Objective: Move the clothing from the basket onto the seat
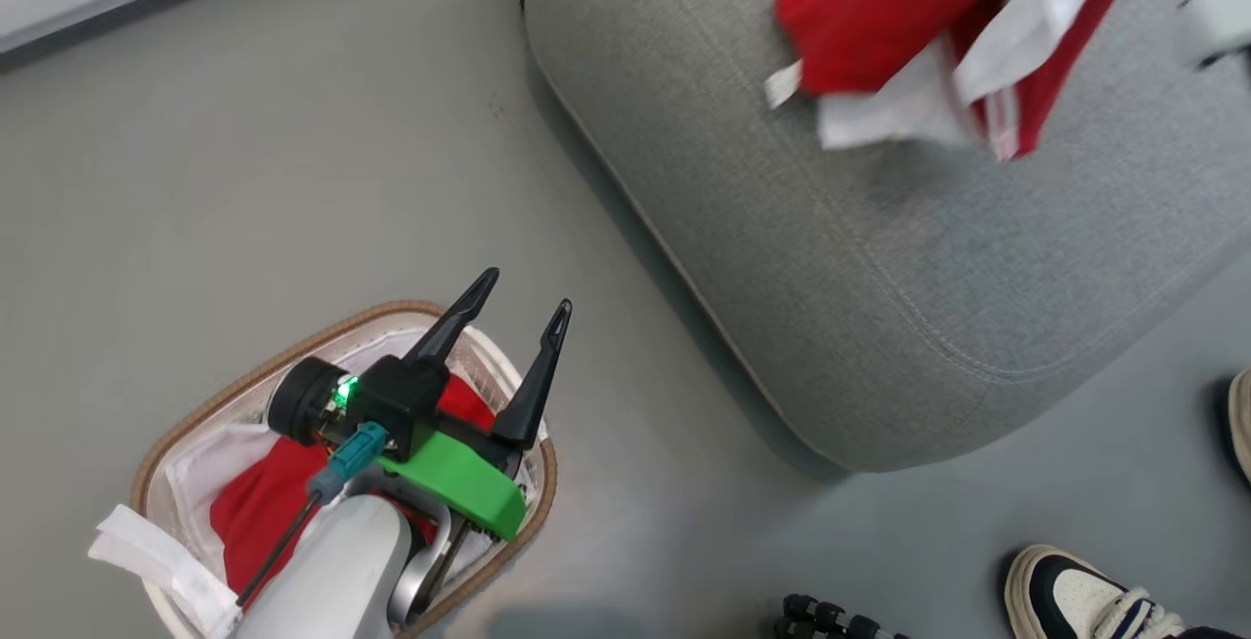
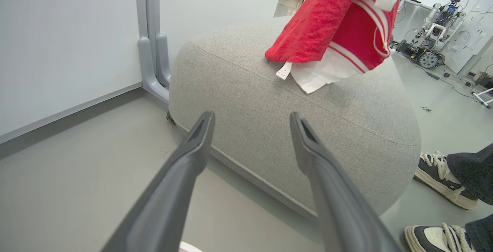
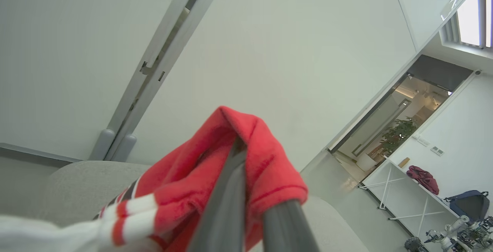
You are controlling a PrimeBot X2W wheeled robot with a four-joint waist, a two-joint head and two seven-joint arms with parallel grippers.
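Note:
The basket [image 1: 337, 324], white with a brown rim, stands on the floor at the lower left, and red clothing [image 1: 262, 502] lies in its white liner. Above it my left gripper [image 1: 523, 295] is open and holds nothing; in its wrist view the left gripper [image 2: 251, 119] points toward the grey seat [image 2: 269, 109]. Another red and white piece of clothing [image 1: 880, 19] hangs just over the seat [image 1: 880, 277] at the upper right. My right gripper [image 3: 238, 150] is shut on this clothing [image 3: 265, 167], red cloth folded over its fingertips.
A person's shoes [image 1: 1085, 590] stand on the floor right of the seat, seen also as shoes [image 2: 443, 178] from the left wrist. A white wall with a grey post [image 2: 152, 44] runs behind the seat. Another robot [image 2: 431, 40] stands far back.

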